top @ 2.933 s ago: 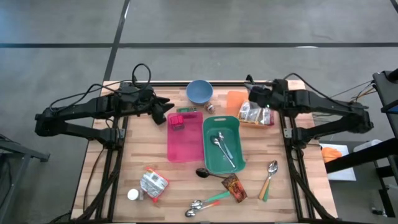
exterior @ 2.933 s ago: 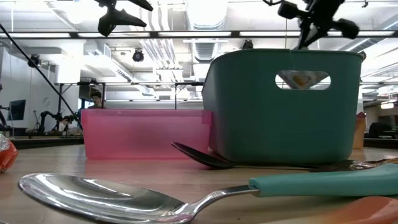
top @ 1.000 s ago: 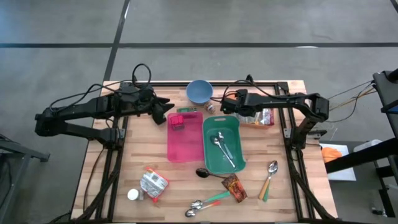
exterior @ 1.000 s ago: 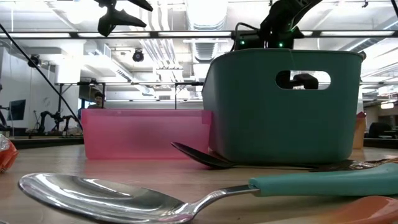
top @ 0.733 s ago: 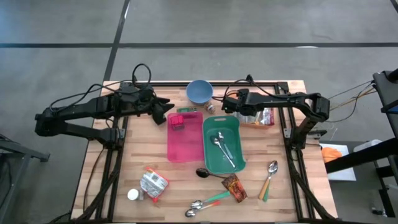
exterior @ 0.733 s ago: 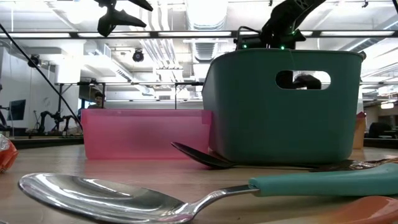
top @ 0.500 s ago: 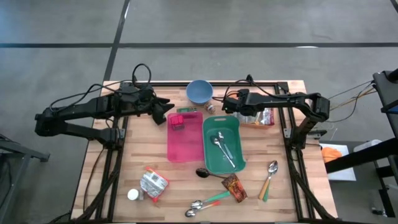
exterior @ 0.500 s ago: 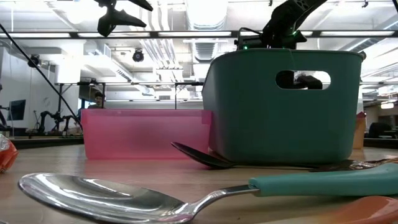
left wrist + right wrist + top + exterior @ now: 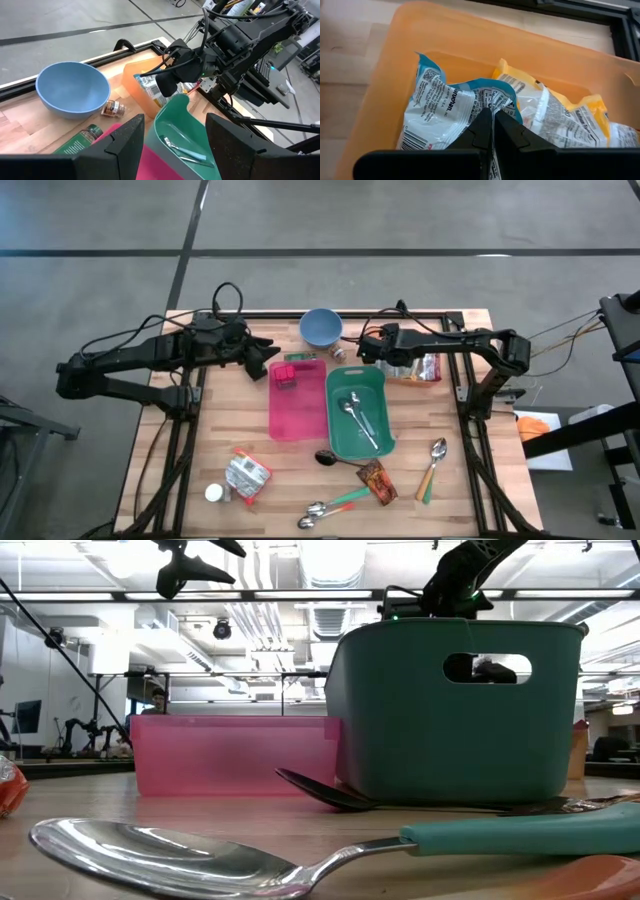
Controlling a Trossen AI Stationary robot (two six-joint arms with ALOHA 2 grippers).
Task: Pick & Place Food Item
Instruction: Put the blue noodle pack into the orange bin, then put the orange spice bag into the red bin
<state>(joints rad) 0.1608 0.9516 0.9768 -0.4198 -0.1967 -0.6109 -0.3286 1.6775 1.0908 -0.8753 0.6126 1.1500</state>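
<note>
Your right gripper (image 9: 493,131) is pinched fully together on the crinkled top edge of the blue-and-white snack packet (image 9: 451,109), which sits in the orange bin (image 9: 400,45) at the back right of the table (image 9: 230,400). In the right wrist view the two dark fingers (image 9: 479,131) meet with only the packet film between them. A yellow-edged packet (image 9: 560,114) lies just beside the blue one in the same bin, touching it.

From above, your right gripper (image 9: 367,350) is over the bin's left end, just behind the far edge of the teal bin (image 9: 337,435). The left wrist view shows the same: the dark gripper head (image 9: 172,77) on top of the packet (image 9: 150,86), the orange bin (image 9: 137,75) behind the teal bin's rim (image 9: 172,107).

Your left gripper (image 9: 268,358) waits at the back left of the table, just beside the far left corner of the pink tray (image 9: 298,415). Its jaws stand partly apart and hold nothing.

Around these:
- blue bowl (image 9: 321,327) at the back centre, well apart from both grippers
- two metal spoons (image 9: 360,418) lying in the teal bin
- small spice jar (image 9: 112,107) lying on the table beside the bowl
- green-labelled jar (image 9: 79,140) near the pink tray
- silver pouch (image 9: 246,476), brown packet (image 9: 377,480) and loose spoons (image 9: 433,465) along the front of the table
</note>
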